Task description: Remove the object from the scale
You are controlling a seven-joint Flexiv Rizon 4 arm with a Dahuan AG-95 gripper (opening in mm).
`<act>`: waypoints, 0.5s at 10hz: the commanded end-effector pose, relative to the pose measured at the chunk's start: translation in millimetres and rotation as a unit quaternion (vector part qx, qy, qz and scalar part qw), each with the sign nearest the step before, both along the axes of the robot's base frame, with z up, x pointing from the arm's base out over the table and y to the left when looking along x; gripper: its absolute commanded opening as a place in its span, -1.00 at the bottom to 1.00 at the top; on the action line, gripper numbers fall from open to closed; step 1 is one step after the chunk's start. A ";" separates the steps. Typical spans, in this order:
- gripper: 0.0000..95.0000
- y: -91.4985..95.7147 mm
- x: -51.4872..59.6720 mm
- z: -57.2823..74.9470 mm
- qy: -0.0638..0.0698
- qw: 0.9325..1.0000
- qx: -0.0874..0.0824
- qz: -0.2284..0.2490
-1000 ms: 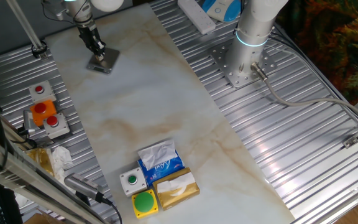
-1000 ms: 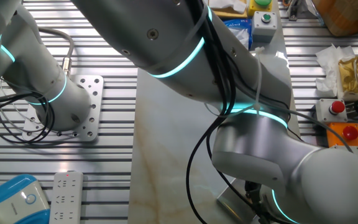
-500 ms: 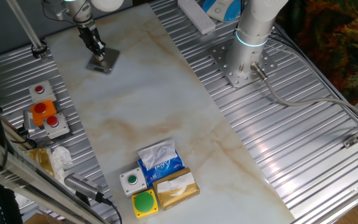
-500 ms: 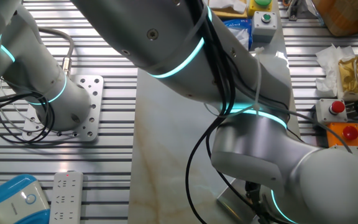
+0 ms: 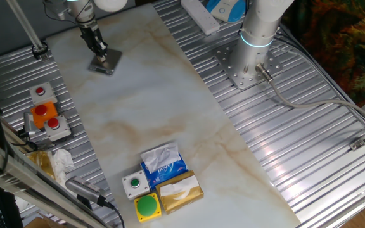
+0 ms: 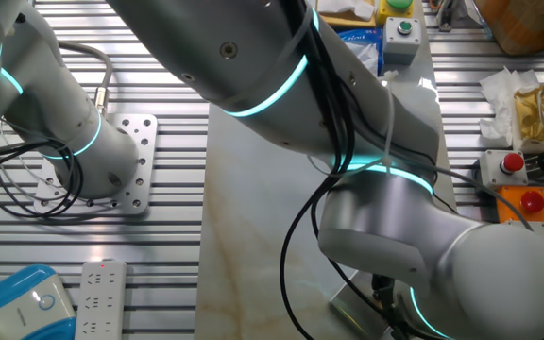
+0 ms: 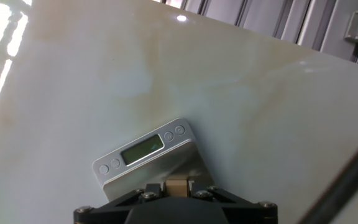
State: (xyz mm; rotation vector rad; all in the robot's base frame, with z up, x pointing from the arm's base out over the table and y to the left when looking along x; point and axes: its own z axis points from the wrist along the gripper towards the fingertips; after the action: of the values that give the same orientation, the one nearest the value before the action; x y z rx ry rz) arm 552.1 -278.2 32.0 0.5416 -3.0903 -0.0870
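Note:
The scale [image 7: 151, 158] is a small grey metal platform with a display strip and round buttons, lying on the marble tabletop. In one fixed view it [image 5: 108, 64] sits at the far left of the table. The object [image 7: 177, 186] is a tiny tan-brown block squeezed between the two black fingers at the scale's near edge. My gripper [image 7: 177, 189] is shut on it, right over the platform. In one fixed view the gripper [image 5: 99, 50] stands upright on the scale. In the other fixed view the arm hides the object, and only a corner of the scale [image 6: 348, 312] shows.
A box of red buttons [image 5: 45, 116] stands on the left rail area. A blue tissue pack [image 5: 162, 164], a yellow-brown tissue box [image 5: 180, 192] and green button boxes [image 5: 146, 206] lie at the near table edge. The arm's base [image 5: 249, 60] stands at the right.

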 end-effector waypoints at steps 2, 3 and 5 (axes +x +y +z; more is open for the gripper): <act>-1.00 1.0 -0.1 6.2 0.002 1.000 -0.001 0.000; -1.00 4.3 -0.1 20.0 0.005 1.000 -0.003 -0.001; -1.00 9.8 -0.1 38.9 0.008 1.000 -0.003 -0.004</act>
State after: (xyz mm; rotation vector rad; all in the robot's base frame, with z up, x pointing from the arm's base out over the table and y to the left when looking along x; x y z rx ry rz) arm 551.2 -267.3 73.1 0.5261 -3.0796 -0.0810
